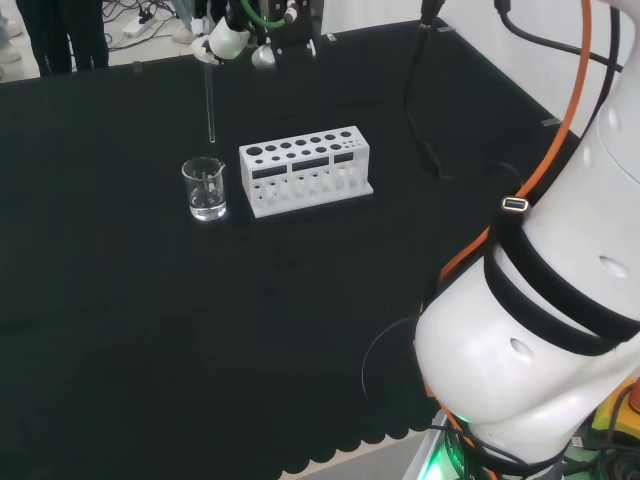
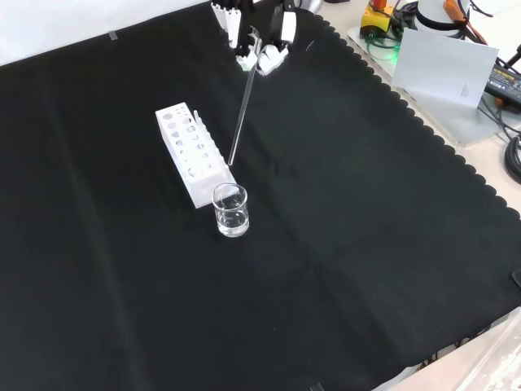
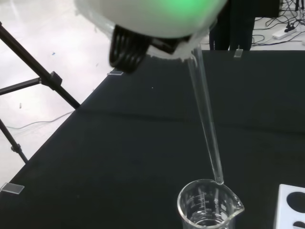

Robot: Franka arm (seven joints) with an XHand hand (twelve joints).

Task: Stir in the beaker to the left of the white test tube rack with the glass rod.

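Hand [image 2: 262,41] raised — pinching glass rod [image 2: 242,114] above beaker [image 2: 230,210].

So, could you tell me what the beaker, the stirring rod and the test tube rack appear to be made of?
The beaker looks like clear glass, though clear plastic is possible: it is see-through, with printed gradations and a pouring lip. The rod, held in the hand, is a thin, clear, glossy stick, probably glass. The rack looks like matte white plastic: opaque, with evenly moulded holes.
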